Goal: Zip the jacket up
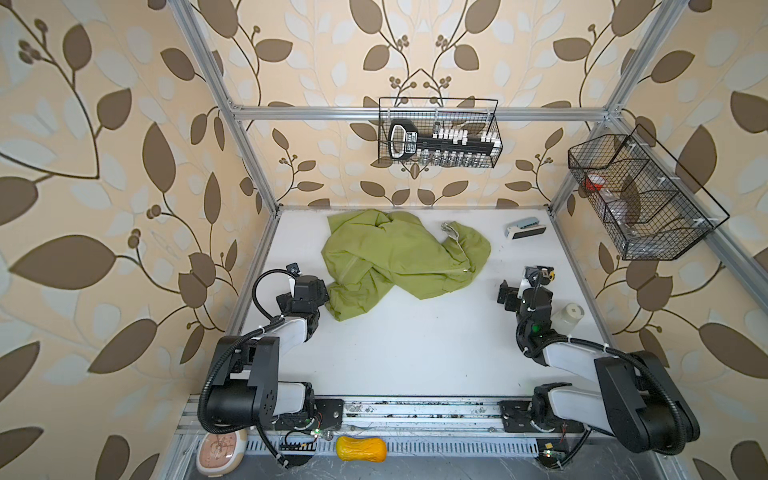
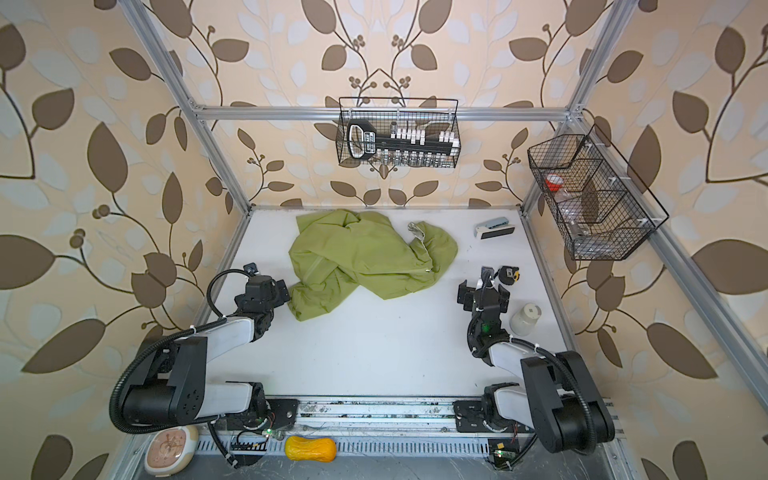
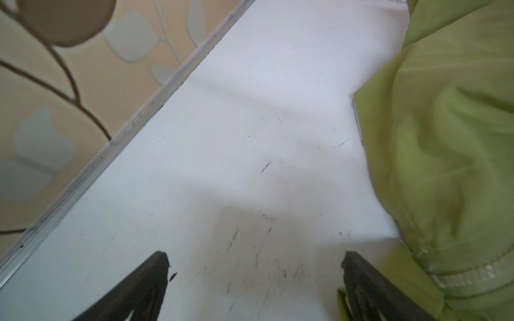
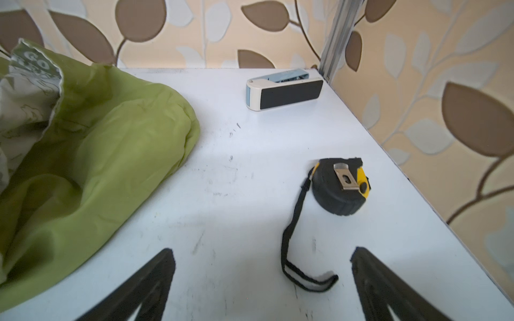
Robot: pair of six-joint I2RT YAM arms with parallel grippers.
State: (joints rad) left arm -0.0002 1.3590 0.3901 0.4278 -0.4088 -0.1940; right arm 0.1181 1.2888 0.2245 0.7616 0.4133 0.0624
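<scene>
The olive-green jacket lies crumpled on the white table's back half, outer side up. A bit of its white printed lining shows at one edge. My left gripper hangs low at the jacket's front-left corner, open over bare table, with green fabric right beside one finger. My right gripper is open over bare table, to the right of the jacket and apart from it. Neither gripper holds anything.
A black-and-yellow tape measure lies just beyond my right gripper, its strap curling between the fingers' line. A white-and-blue device sits at the back right, a white cup by the right arm. Wire baskets hang on the frame.
</scene>
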